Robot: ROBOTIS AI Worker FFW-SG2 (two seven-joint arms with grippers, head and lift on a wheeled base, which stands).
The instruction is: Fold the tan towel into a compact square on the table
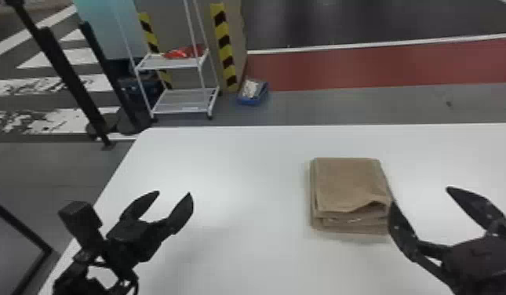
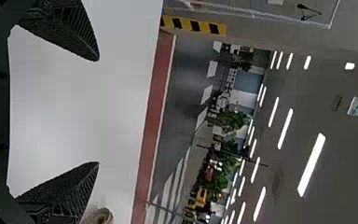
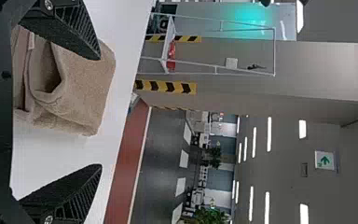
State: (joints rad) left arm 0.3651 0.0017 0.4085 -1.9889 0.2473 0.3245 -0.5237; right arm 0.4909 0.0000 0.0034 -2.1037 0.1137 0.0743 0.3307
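The towel (image 1: 348, 182) is stacked in folded layers on the surface (image 1: 244, 168), the top one puckered. The left pincer (image 1: 174, 192), well apart from it, and the right pincer (image 1: 420, 195), by its right edge, are both opened wide; nothing is gripped by either.

White shelf rack (image 1: 185, 102) in the head view, red item (image 1: 179, 54) on its upper shelf. Yellow-black striped strips (image 1: 226, 47), one behind rack, one just right of it. Blue bin (image 1: 250, 102) on floor near rack, right side, pale contents. Red floor band (image 1: 361, 68) farther right of rack. Black posts (image 1: 63, 66) left of rack, white floor stripes (image 1: 67, 57) beyond. Right wrist view: green-arrow sign (image 3: 325, 160), ceiling lights (image 3: 269, 133), plants (image 3: 209, 217), all apart from rack.
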